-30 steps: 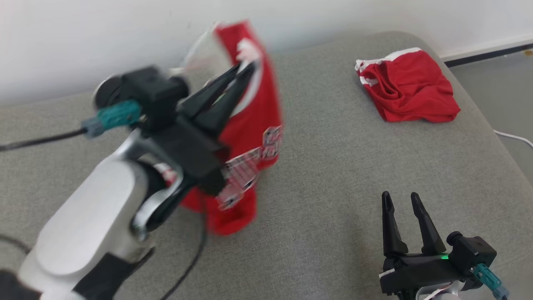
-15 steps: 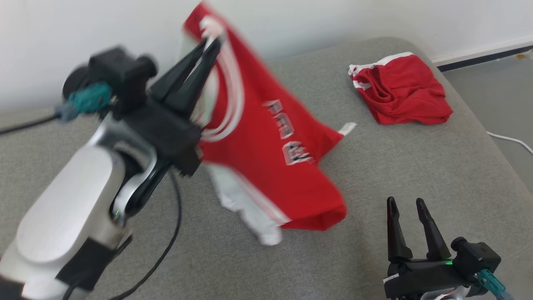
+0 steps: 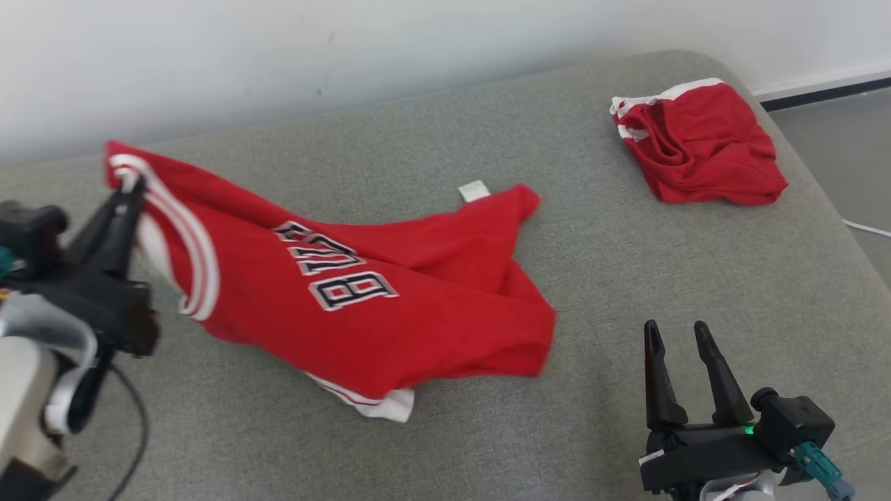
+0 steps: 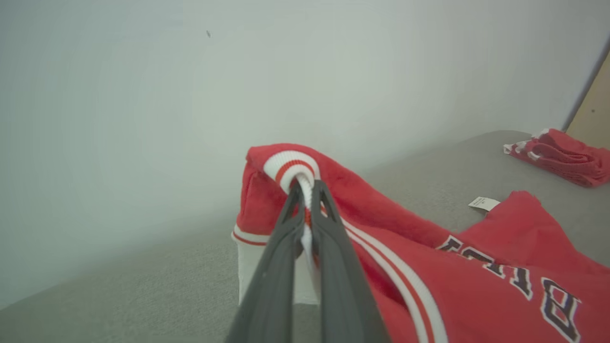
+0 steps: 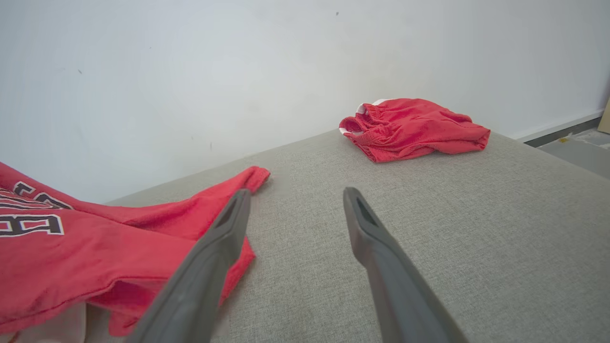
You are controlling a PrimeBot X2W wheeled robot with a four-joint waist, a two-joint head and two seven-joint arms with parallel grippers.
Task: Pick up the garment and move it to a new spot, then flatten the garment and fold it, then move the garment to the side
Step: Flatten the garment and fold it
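Note:
The garment [image 3: 376, 299] is a red jersey with white trim and dark lettering, spread rumpled across the middle of the grey cushion [image 3: 571, 250]. At the far left my left gripper [image 3: 129, 186] is shut on the garment's striped white-and-red trim [image 4: 293, 171] and holds that corner a little above the cushion. The rest of the garment [image 4: 476, 281] trails down and to the right. My right gripper [image 3: 675, 334] stands open at the lower right, empty, just right of the garment's edge [image 5: 143, 247].
A second red garment [image 3: 696, 142] lies bunched at the cushion's far right corner, also in the right wrist view [image 5: 414, 126]. A white wall [image 3: 348, 42] runs behind the cushion. Grey floor and a white cable [image 3: 866, 229] lie past the right edge.
My left gripper has swung down and to the left with the garment, which has dropped from hanging in the air to lying spread on the cushion. The right gripper has stayed put.

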